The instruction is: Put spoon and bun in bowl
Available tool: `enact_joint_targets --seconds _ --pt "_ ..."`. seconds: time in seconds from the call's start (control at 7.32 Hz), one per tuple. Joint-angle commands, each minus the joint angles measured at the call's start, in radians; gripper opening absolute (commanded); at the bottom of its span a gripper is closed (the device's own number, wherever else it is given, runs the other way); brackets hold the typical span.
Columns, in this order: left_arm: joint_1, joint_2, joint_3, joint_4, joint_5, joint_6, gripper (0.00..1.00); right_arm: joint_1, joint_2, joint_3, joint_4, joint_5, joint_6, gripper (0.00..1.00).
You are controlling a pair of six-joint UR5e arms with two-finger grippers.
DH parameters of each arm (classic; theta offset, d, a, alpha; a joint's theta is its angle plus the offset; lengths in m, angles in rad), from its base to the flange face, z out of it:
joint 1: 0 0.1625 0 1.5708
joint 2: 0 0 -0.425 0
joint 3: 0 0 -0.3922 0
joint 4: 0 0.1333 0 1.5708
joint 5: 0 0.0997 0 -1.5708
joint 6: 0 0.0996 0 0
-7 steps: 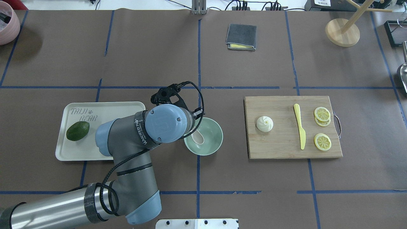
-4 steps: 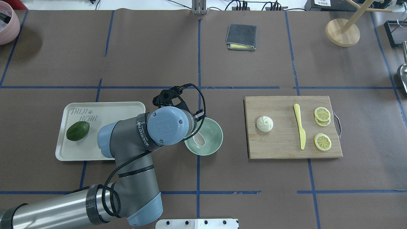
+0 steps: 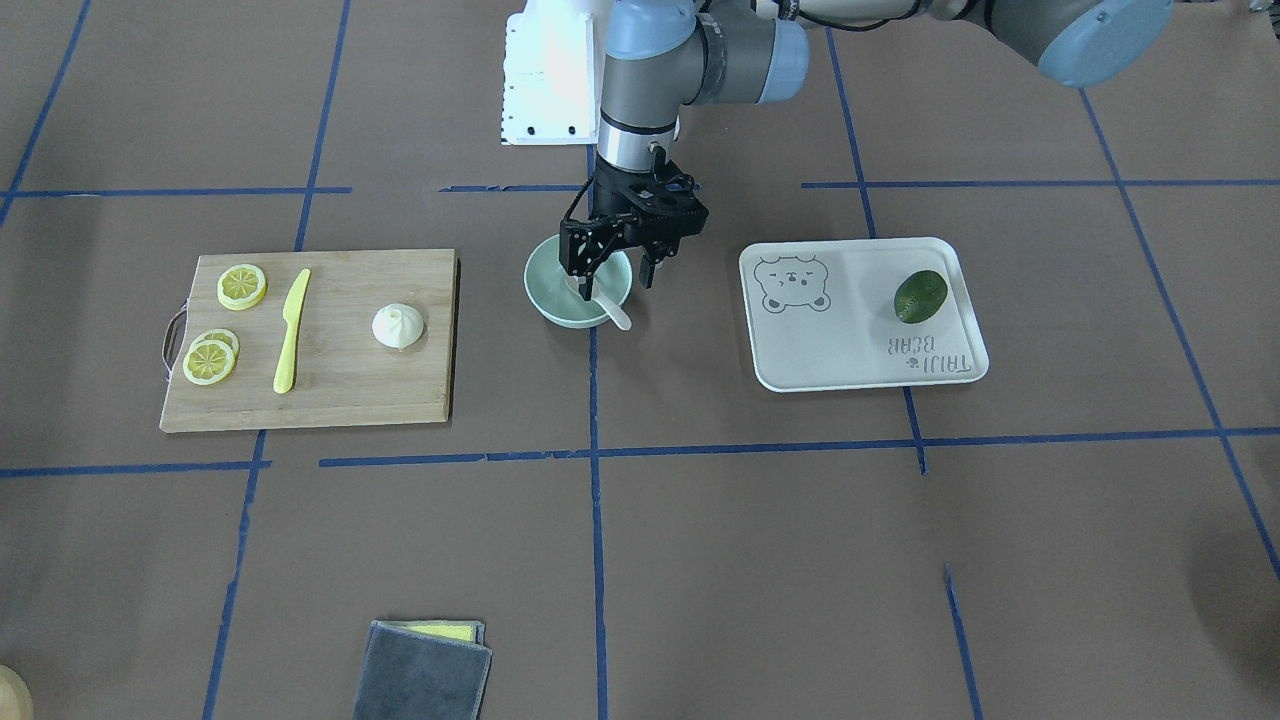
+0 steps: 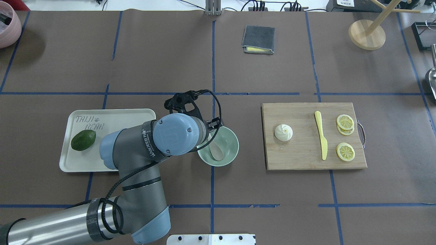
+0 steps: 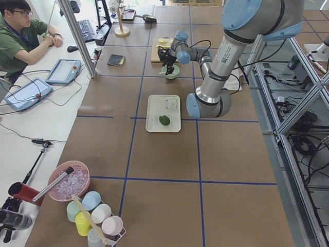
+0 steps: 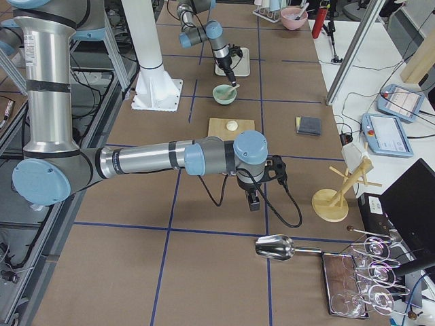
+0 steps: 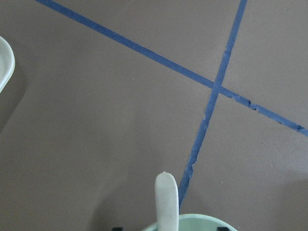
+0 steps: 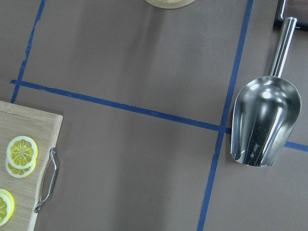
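The mint-green bowl (image 4: 232,137) stands at the table's middle. The off-white spoon (image 4: 216,151) lies in it, scoop inside, and its handle sticks out over the rim (image 3: 614,314). My left gripper (image 3: 614,285) hangs open just above the bowl with one finger on each side of the spoon and does not grip it. The overhead view hides it under the wrist. The left wrist view shows the spoon handle (image 7: 166,203) between the spread jaws. The white pleated bun (image 4: 283,132) sits on the wooden board (image 4: 299,158). My right gripper (image 6: 253,201) is far off by the table's right end; I cannot tell its state.
A yellow knife (image 4: 321,139) and lemon slices (image 4: 345,121) share the board. The bear-print tray (image 4: 112,115) holds an avocado (image 4: 83,140) left of the bowl. A folded grey cloth (image 4: 258,39) lies at the back. A metal scoop (image 8: 262,120) lies below the right wrist.
The spoon has dropped lower and lies flatter in the bowl. My left wrist has shifted slightly left. The bun has not moved.
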Motion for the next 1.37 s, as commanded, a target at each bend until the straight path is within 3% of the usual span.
enact_joint_targets --seconds 0.0,0.27,0.55,0.96,1.23 --pt "-0.063 0.114 -0.149 0.004 -0.042 0.306 1.0 0.0 0.009 0.015 0.003 0.006 0.015 1.0" --pt "-0.283 0.205 -0.182 0.004 -0.262 0.728 1.0 -0.003 0.008 0.061 0.039 0.087 0.016 1.0" --pt "-0.587 0.33 -0.185 0.001 -0.576 0.829 1.0 -0.084 0.012 0.072 0.212 0.072 0.019 1.0" --pt "-0.897 0.575 -0.138 0.016 -0.654 1.379 1.0 -0.21 0.126 0.107 0.216 0.068 0.315 1.0" --pt "-1.106 0.617 -0.02 0.129 -0.734 1.654 1.0 -0.385 0.19 0.177 0.21 -0.096 0.531 1.0"
